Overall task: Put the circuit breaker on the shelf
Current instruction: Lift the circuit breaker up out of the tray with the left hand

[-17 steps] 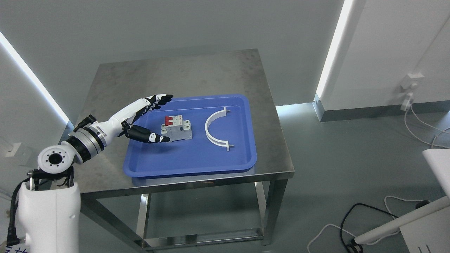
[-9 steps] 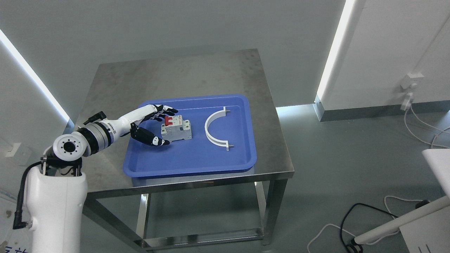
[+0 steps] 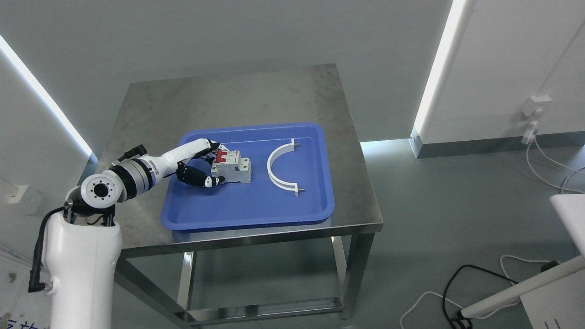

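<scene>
Fingers (image 3: pixel 215 147) and thumb of the left hand (image 3: pixel 208 164) are bracketing the circuit breaker (image 3: pixel 233 170) in the blue tray (image 3: pixel 247 214), curling onto opposite sides for lifting.

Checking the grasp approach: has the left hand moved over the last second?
Yes. The left hand has closed in rightward on the circuit breaker, dropping from the blue tray's far-left rim; its fingers now bracket the breaker.
</scene>
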Robot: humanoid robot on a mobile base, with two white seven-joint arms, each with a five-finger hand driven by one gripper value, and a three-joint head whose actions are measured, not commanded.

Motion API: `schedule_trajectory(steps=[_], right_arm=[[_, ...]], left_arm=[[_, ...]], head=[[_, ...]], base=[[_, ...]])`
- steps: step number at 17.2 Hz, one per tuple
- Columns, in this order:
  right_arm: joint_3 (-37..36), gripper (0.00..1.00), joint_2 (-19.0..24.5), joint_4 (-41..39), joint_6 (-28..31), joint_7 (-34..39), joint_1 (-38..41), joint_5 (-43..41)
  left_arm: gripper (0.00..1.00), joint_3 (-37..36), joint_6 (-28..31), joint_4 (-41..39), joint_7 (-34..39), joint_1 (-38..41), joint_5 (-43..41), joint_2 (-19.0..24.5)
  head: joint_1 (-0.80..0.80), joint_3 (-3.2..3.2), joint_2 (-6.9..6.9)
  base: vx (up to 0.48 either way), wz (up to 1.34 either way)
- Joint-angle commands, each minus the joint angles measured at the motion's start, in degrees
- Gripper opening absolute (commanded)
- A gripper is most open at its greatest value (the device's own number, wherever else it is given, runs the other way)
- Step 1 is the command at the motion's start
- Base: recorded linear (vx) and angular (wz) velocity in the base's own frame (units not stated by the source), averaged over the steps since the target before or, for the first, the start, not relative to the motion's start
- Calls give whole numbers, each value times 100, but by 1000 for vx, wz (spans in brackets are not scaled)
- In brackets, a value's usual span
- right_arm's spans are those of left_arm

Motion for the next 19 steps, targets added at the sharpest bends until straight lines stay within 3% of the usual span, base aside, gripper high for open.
schedule_trajectory(steps=[1, 2, 5, 7, 9, 10, 14, 19], right_arm=[[0, 100, -100, 2, -200, -4, 97, -7], [0, 100, -100, 2, -200, -4, 97, -7], [0, 100, -100, 2, -200, -4, 97, -7], [0, 100, -100, 2, -200, -4, 97, 2], [0, 100, -100, 2, -200, -4, 97, -7], [0, 100, -100, 2, -200, -4, 97, -7], [0, 100, -100, 2, -200, -4, 97, 2], [0, 100, -100, 2, -200, -4, 97, -7]], left_arm=[[12, 978, -321, 295, -18, -204, 241, -860], [12, 1495, -321, 243, -9, -310, 635, -1238], [15, 2799, -356, 93, 244, -548, 2196, -1256], [19, 2941, -426, 75, 1408, -461, 3228, -1256], [27, 2960, -924, -39, 2736, -347, 3381, -1256], [27, 2899, -1249, -152, 3073, -129, 3381, -1256], [25, 2643, -1612, -969, 3120, 1102, 3451, -1256], [25, 2564, -2131, -1234, 3120, 1675, 3451, -1256]], head=[[0, 0, 0], [0, 0, 0], [0, 0, 0], [0, 0, 0], [0, 0, 0], [0, 0, 0], [0, 0, 0], [0, 0, 0]], base=[[0, 0], [0, 0], [0, 0], [4, -25], [0, 0], [7, 17], [5, -16], [-82, -95]])
